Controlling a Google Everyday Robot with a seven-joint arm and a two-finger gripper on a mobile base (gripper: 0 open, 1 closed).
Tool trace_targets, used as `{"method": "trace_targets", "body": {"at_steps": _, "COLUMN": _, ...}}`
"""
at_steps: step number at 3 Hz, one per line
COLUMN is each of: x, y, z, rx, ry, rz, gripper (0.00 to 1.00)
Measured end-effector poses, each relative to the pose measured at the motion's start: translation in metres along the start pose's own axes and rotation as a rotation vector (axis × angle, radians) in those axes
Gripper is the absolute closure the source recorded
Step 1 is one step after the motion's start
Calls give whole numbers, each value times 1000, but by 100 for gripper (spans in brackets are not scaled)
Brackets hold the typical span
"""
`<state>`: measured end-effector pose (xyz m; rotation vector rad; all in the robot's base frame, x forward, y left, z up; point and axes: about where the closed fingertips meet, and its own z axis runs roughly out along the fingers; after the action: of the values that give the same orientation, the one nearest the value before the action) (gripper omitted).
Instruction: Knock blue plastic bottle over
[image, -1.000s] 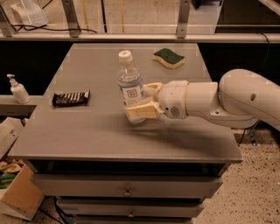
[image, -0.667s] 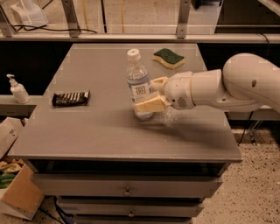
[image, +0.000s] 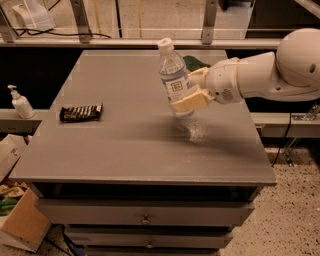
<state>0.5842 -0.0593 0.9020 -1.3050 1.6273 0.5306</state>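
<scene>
Gripper (image: 185, 91) clasps the tilted blue plastic bottle (image: 172, 74) over table (image: 120, 145).

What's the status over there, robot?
Gripper low against bottle. Bottle tilted, not down. Snack bar well apart; sponge behind bottle.

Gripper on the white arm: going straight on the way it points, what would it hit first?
The blue plastic bottle. The gripper points left over the table, right at the tilted bottle's lower half; they seem to touch, though depth is unclear.
</scene>
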Motion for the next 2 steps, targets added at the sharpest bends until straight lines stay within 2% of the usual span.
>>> {"method": "trace_targets", "body": {"at_steps": 1, "x": -6, "y": -12, "z": -15, "rx": 29, "ry": 20, "rz": -36, "gripper": 100}}
{"method": "trace_targets", "body": {"at_steps": 2, "x": -13, "y": -11, "z": -24, "rx": 23, "ry": 85, "rz": -87, "gripper": 100}}
